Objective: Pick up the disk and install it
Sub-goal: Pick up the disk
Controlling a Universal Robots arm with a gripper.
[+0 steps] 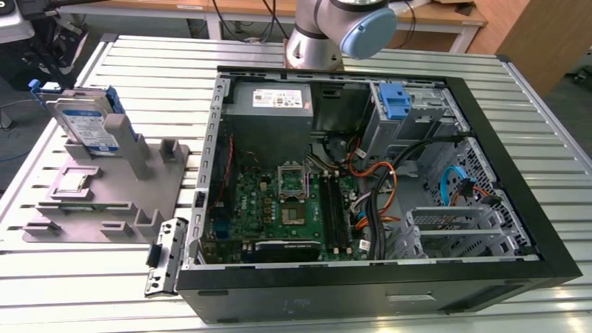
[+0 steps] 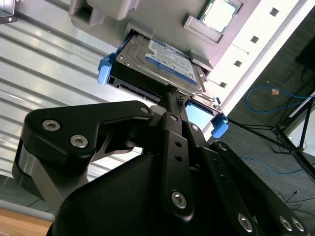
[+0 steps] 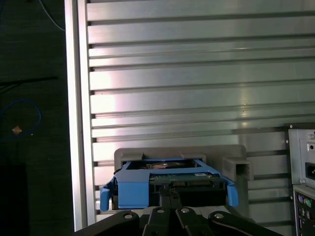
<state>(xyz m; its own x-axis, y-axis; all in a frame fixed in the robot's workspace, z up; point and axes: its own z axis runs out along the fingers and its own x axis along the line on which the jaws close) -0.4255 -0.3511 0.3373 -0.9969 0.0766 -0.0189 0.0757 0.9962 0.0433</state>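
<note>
The disk (image 1: pixel 86 123) is a silver drive with a white-and-blue label and blue rails. It stands on edge in a slot of the grey holder (image 1: pixel 102 201), at the exterior view's left, outside the computer case (image 1: pixel 518 208). In both wrist views my gripper (image 2: pixel 171 93) (image 3: pixel 170 192) hangs just over the upper edge of the disk (image 2: pixel 165 58) (image 3: pixel 165 178). Its black fingers are drawn together, with nothing between them. Whether the tips touch the disk is hidden by the linkage.
The open case lies on the slatted metal table (image 1: pixel 518 62), with a grey power-supply box (image 1: pixel 270 100), a blue latch (image 1: pixel 395 104) on the drive cage and loose cables (image 1: pixel 389 173). A small chip (image 2: pixel 219 14) sits on the holder. The table edge (image 3: pixel 76 123) runs beside the holder.
</note>
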